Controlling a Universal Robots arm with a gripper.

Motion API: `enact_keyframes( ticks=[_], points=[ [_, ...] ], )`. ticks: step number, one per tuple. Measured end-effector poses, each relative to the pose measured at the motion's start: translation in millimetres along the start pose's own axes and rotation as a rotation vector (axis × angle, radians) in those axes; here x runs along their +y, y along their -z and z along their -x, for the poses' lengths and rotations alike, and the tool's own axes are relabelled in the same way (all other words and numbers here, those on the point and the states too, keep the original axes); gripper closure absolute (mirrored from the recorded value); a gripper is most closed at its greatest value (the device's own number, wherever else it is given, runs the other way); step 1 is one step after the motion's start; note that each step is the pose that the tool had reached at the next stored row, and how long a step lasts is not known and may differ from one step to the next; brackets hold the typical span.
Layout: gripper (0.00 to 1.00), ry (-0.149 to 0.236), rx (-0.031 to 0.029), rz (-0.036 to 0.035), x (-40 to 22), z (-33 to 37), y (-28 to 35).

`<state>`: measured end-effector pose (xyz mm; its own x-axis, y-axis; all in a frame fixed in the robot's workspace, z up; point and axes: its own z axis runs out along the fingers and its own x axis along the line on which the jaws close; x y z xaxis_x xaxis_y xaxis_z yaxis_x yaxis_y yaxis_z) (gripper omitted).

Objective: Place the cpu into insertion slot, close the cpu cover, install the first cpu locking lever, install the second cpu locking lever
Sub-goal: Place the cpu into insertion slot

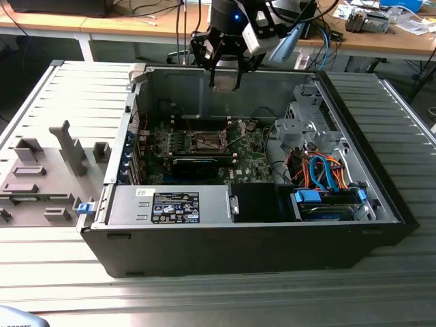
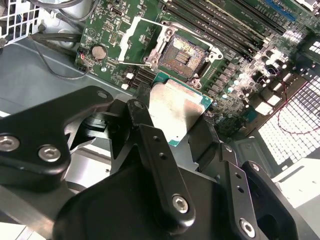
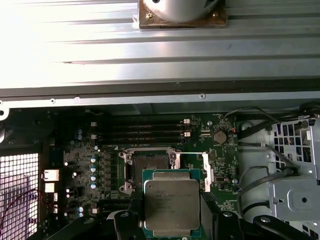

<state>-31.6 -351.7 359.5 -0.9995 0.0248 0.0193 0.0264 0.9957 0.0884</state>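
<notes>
The cpu (image 2: pixel 177 107) is gripped by its edges between the fingers of the end effector (image 2: pixel 175 125), metal face visible in both wrist views. It is held clear of the insertion slot (image 2: pixel 186 56), whose dark centre is bare. The cpu cover (image 2: pixel 127 37) stands swung open just beside the slot. In the exterior view, the end effector (image 1: pixel 225 71) hangs at 12 o'clock of the open computer case (image 1: pixel 177 88) on the tabletop (image 1: pixel 204 300).

Sticker labels (image 1: pixel 175 206) on power supply box (image 1: pixel 214 201), no print legible

Ribbed metal table (image 1: pixel 392 102), computer case (image 1: pixel 238 252), grey fixture (image 1: pixel 41 178)
</notes>
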Motion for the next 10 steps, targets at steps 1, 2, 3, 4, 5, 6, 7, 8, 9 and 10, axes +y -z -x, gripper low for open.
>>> enact_keyframes(
  ticks=[1, 2, 3, 4, 5, 6, 7, 8, 9, 10],
  points=[
    [0.45, 0.0, 0.0001, 0.0, 0.0, 0.0, -0.2],
    [0.45, 0.0, 0.0, -0.0001, -0.1, 0.0, -0.5],
    [0.45, 0.0, 0.0, 0.0, -0.1, 0.0, -0.7],
    [0.45, 0.0, 0.0001, -0.0001, -0.2, 0.0, -1.6],
    [0.45, 0.0, 0.0001, -0.0001, -0.2, 0.0, -1.8],
    [0.45, 0.0, 0.0, -0.0001, -0.2, 0.0, -1.8],
    [0.45, 0.0, 0.0, -0.0001, -0.2, 0.0, -1.8],
    [0.45, -0.001, 0.0, -0.0001, -0.2, 0.0, -1.8],
    [0.45, -0.002, -0.0001, -0.0001, -0.2, 0.0, -1.8],
    [0.45, -0.004, -0.0003, -0.0001, -0.2, 0.1, -1.8]
  ],
)
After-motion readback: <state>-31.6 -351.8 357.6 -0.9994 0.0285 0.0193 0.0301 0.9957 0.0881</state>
